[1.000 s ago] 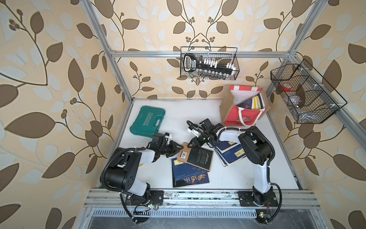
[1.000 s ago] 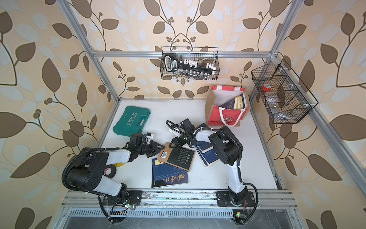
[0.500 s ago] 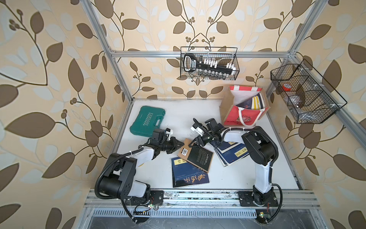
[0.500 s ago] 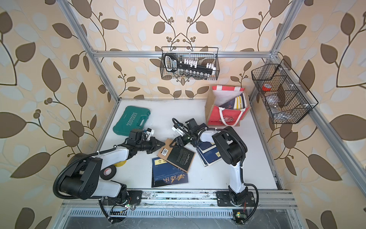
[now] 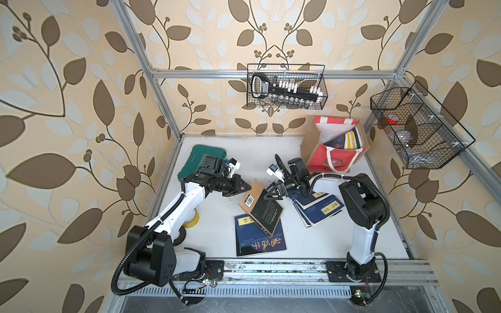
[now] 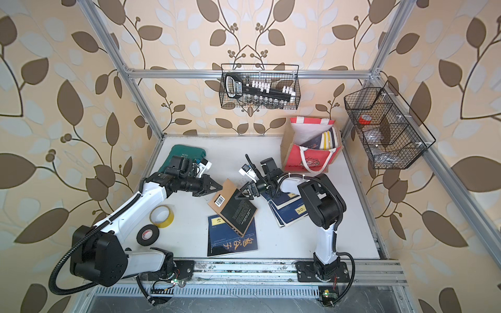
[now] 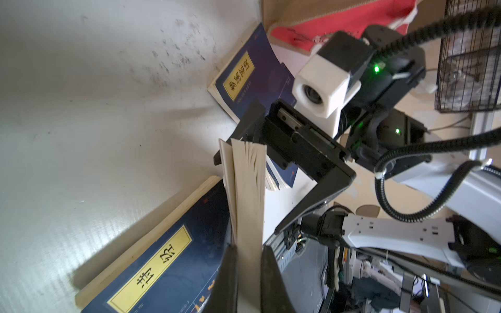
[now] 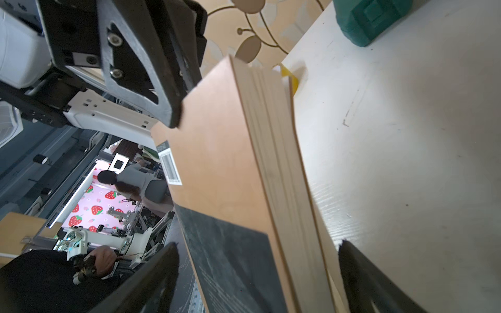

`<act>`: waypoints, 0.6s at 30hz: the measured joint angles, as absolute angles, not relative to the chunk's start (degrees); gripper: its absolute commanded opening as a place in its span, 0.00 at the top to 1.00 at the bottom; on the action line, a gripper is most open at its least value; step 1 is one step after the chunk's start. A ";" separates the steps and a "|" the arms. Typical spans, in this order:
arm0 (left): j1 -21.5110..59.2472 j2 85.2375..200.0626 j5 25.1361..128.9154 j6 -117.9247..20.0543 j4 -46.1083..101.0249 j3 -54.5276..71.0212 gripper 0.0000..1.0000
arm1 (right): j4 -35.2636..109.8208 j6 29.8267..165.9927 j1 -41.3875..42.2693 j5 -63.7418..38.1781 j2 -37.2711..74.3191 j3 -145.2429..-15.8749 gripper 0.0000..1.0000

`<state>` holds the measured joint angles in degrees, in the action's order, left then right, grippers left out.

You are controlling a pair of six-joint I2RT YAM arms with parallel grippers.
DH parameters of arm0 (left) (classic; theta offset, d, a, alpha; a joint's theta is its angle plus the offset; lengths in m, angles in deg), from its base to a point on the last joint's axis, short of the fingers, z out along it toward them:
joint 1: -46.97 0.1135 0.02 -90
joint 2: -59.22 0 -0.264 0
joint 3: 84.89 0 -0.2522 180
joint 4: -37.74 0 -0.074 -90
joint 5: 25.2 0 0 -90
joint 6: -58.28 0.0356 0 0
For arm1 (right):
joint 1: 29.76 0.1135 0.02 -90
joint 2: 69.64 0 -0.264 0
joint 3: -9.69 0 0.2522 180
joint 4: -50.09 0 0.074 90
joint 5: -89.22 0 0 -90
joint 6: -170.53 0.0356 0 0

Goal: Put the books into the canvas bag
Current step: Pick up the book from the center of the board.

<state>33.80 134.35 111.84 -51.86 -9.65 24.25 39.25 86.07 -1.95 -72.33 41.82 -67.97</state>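
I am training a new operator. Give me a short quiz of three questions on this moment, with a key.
1. True or false: the left gripper is shut on the tan-black book.
2. The right gripper is: A) open; B) shut and empty; C) out of view.
3. Fill in: some books already stand in the ___.
Key: 1 true; 2 A; 3 bag.

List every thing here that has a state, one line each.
left gripper: shut on the tan-and-black book's edge.
right gripper: open, jaws straddling that book's opposite edge.
tan-and-black book: closed, tilted above the table.
canvas bag: upright, open, books inside.
navy book: closed, flat on the table.
navy stack: fanned, flat on the table.
green tool case: closed.
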 measured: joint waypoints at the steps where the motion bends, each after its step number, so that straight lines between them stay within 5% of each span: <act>1: 33.80 134.88 112.74 -50.35 -11.27 23.62 1.00 | 38.17 85.32 -1.62 -72.57 41.88 -68.49 0.11; 6: 33.80 136.61 114.90 -46.44 -15.16 22.83 1.00 | 32.60 80.91 0.37 -73.62 42.23 -73.04 0.23; 13: 33.80 136.65 115.97 -44.16 -17.06 22.81 1.00 | 29.45 78.81 0.98 -75.26 42.21 -73.89 0.86; 15: 33.82 136.67 115.34 -43.83 -17.10 22.81 0.83 | 29.13 79.42 0.83 -76.05 42.15 -74.04 0.96; 17: 33.93 136.65 115.25 -43.99 -17.21 22.79 0.36 | 29.74 81.54 0.94 -75.76 41.75 -74.07 1.00; 18: 33.97 136.65 115.30 -44.23 -17.04 22.72 0.27 | 30.50 82.52 1.02 -75.52 41.40 -73.89 1.00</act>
